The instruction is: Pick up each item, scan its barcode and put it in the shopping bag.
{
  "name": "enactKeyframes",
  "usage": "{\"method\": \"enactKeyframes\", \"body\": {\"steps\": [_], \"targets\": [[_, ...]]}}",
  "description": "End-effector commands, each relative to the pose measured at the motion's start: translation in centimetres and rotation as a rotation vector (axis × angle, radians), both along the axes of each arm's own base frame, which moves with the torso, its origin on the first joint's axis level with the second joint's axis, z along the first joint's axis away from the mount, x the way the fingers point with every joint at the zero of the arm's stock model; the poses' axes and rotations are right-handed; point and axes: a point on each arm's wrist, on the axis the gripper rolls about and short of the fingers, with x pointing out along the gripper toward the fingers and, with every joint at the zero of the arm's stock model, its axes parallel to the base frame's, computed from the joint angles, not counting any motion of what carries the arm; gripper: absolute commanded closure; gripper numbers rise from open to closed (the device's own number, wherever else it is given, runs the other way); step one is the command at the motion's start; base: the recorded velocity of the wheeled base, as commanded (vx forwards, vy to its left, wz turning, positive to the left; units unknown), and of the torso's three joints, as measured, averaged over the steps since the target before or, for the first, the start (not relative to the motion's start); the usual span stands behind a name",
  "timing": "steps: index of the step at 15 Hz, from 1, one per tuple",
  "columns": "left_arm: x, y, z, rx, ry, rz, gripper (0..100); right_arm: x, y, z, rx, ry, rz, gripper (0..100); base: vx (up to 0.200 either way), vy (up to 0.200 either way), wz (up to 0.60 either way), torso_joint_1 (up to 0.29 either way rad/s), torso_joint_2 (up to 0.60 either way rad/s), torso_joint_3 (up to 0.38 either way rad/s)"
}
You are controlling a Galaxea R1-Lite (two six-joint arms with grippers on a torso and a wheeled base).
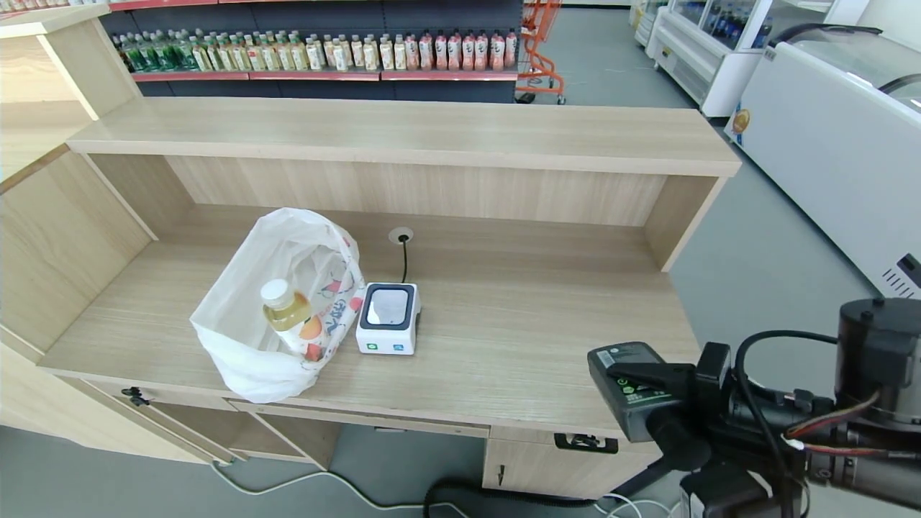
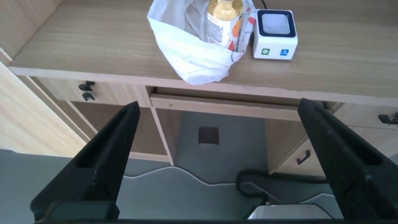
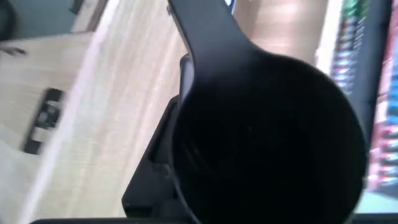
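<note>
Holding a dark box (image 1: 620, 360), my right gripper (image 1: 647, 392) is closed on it, with one black finger lying across the box's upper face. That arm comes in roughly level from the right, and the box's labelled face is turned upward. The box sits at the near right corner of the counter (image 1: 518, 324). I cannot tell whether it hangs over the wood or just off the edge. In my right wrist view a dark rounded bulk sits close to the lens, and I cannot make out what it is.

My left gripper (image 2: 217, 168) is up on the near side of the counter, higher than its front edge and facing down toward the drawer fronts. Its fingers (image 2: 106, 168) are spread wide with nothing between them.

Out on the counter I count one of each thing. One white plastic shopping bag (image 1: 237, 316) stands on the left part with its mouth open. One bottle (image 1: 288, 316) with a white cap leans inside it. One scanner (image 1: 388, 318), a white cube with a dark window on top, sits just right of the bag. One black cable (image 1: 404, 262) runs from the scanner's far side to a round grommet in the wood. A shelf of bottled drinks (image 1: 324, 52) lines the far wall.
</note>
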Motion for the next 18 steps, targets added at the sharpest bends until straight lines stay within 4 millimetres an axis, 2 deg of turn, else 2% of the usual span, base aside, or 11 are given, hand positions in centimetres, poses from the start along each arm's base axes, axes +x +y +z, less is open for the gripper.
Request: {"method": "enactKeyframes", "body": {"steps": [1,3,5,7,9,12,16,18], "targets": [[0.0,0.0,0.0,0.000,0.000,0.001,0,-0.6,0.0,-1.4,-0.068,-0.075,0.068,100,0.000,0.000,0.00,0.000,0.00,0.000],[0.0,0.0,0.0,0.000,0.000,0.001,0,-0.3,0.3,-2.5,-0.111,-0.113,0.134,100,0.000,0.000,0.00,0.000,0.00,0.000],[0.0,0.0,0.0,-0.001,0.000,0.001,0,0.2,0.8,-2.9,-0.159,-0.191,0.221,100,0.000,0.000,0.00,0.000,0.00,0.000],[0.0,0.0,0.0,0.000,0.000,0.001,0,0.6,1.0,-3.6,-0.184,-0.198,0.263,100,0.000,0.000,0.00,0.000,0.00,0.000],[0.0,0.0,0.0,-0.001,0.000,0.001,0,1.8,2.0,-2.6,-0.196,-0.336,0.325,100,0.000,0.000,0.00,0.000,0.00,0.000],[0.0,0.0,0.0,0.000,0.000,0.001,0,2.5,3.8,-1.9,-0.174,-0.506,0.569,100,0.000,0.000,0.00,0.000,0.00,0.000],[0.0,0.0,0.0,0.000,0.000,0.001,0,1.1,4.0,-2.1,-0.145,-0.579,0.749,100,0.000,0.000,0.00,0.000,0.00,0.000],[0.0,0.0,0.0,-0.001,0.000,0.001,0,0.3,4.8,-2.0,-0.112,-0.647,0.880,100,0.000,0.000,0.00,0.000,0.00,0.000]]}}
